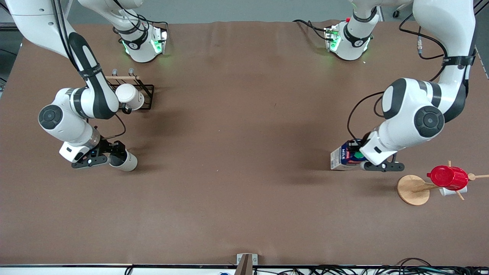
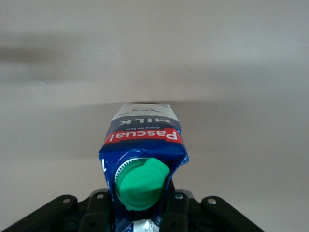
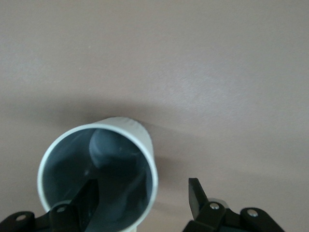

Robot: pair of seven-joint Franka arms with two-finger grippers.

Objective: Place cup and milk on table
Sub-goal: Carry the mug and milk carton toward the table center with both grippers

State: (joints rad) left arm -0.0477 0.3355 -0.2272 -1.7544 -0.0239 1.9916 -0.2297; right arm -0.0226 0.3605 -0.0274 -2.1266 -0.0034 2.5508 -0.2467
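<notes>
The off-white cup (image 1: pixel 126 161) with a dark grey inside (image 3: pixel 96 174) is on the brown table (image 1: pixel 244 152) toward the right arm's end. My right gripper (image 1: pixel 114 154) is open at its rim. In the right wrist view the gripper (image 3: pixel 142 193) has one finger inside the cup and the other outside, with a gap to the wall. The blue milk carton (image 1: pixel 344 157), with its red label and green cap (image 2: pixel 142 183), is toward the left arm's end. My left gripper (image 1: pixel 361 156) is shut on the carton's gable top (image 2: pixel 140 205). The carton hangs upright at table level; I cannot tell if it touches.
A black wire rack (image 1: pixel 147 89) with a white mug (image 1: pixel 130 96) stands by the right arm, farther from the camera than the cup. A wooden mug tree (image 1: pixel 412 190) with a red cup (image 1: pixel 447 177) stands close beside the left gripper, nearer the camera.
</notes>
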